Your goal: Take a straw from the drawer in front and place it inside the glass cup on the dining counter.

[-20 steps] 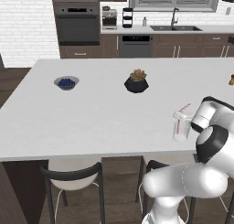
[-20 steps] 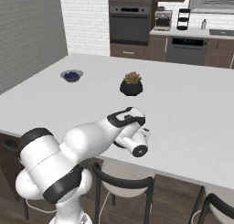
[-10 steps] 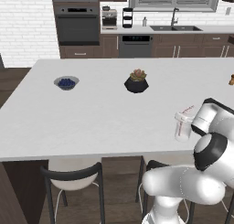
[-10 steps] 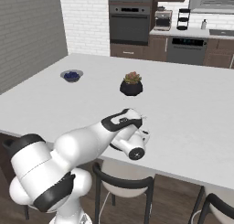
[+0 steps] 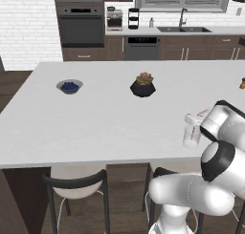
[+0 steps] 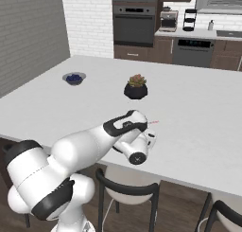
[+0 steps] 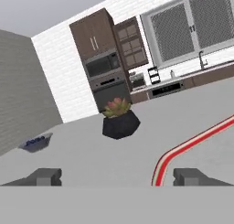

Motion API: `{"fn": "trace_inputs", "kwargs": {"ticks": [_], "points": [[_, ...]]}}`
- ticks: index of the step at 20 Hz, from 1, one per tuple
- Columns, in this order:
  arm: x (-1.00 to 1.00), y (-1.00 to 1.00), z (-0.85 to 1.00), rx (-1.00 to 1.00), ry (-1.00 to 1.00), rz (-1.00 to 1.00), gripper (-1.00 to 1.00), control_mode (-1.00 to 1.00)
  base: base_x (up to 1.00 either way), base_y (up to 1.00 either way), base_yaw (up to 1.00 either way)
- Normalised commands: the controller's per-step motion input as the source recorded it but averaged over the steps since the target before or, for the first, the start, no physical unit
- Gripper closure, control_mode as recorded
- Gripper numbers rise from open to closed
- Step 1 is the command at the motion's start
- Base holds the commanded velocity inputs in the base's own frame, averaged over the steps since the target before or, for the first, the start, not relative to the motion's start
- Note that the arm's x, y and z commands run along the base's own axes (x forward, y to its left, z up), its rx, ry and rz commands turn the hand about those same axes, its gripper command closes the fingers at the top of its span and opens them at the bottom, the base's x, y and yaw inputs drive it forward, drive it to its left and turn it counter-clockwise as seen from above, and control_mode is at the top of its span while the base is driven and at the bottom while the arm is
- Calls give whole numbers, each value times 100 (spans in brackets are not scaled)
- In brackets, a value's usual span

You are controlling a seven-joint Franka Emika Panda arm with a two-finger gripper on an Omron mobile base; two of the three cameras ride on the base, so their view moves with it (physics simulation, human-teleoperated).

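We have just spread our fingers (image 7: 117, 177); the straw (image 7: 192, 144) between them now rests in the glass cup (image 5: 192, 131).

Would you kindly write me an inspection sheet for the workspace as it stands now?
Surface: dining counter, plain white top.
Job's things: glass cup upright near the counter's near edge; straw, a red tip poking out beside the hand; it sits inside the cup.
Clutter: potted succulent mid-counter; small bowl of dark berries further left.
Grippers: gripper open, fingertips spread wide, a red-and-white band curving between them.
Cables: nothing seen.
Surroundings: stools below the counter; wall oven, sink and window behind.
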Motion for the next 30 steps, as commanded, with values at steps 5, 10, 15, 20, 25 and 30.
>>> {"fn": "trace_inputs", "kwargs": {"ticks": [5,10,15,20,25,30], "points": [[0,-1,25,-15,6,-17,-100,-100,0,0,0],[18,0,3,-18,33,-16,-100,-100,0,0,0],[20,0,0,-19,41,-16,-100,-100,0,0,0],[-12,-14,24,-13,28,-18,-100,-100,0,0,0],[-48,-28,63,-7,12,-19,-100,-100,0,0,0],[-58,-17,84,-1,5,-15,-100,-100,0,0,0]]}}
